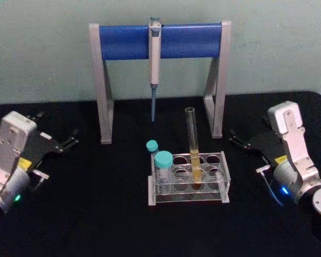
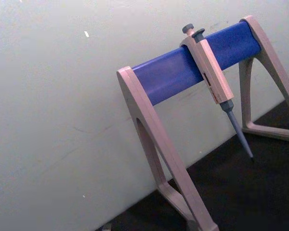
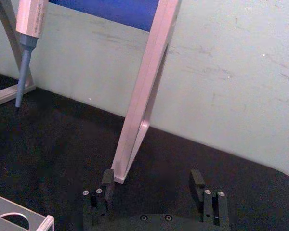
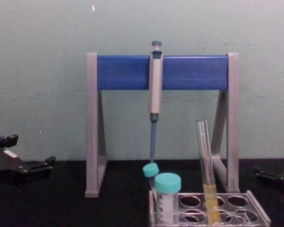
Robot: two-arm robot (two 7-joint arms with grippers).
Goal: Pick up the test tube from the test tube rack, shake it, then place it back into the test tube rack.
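While racked, test tube upright.

rack: front cut by chest view's 6 o'clock edge
test tube: bottom hidden down inside rack
rear vial: body hidden behind front vial
right gripper: cut at 3 o'clock edge
stand: top cut at 12 o'clock, right wrist view
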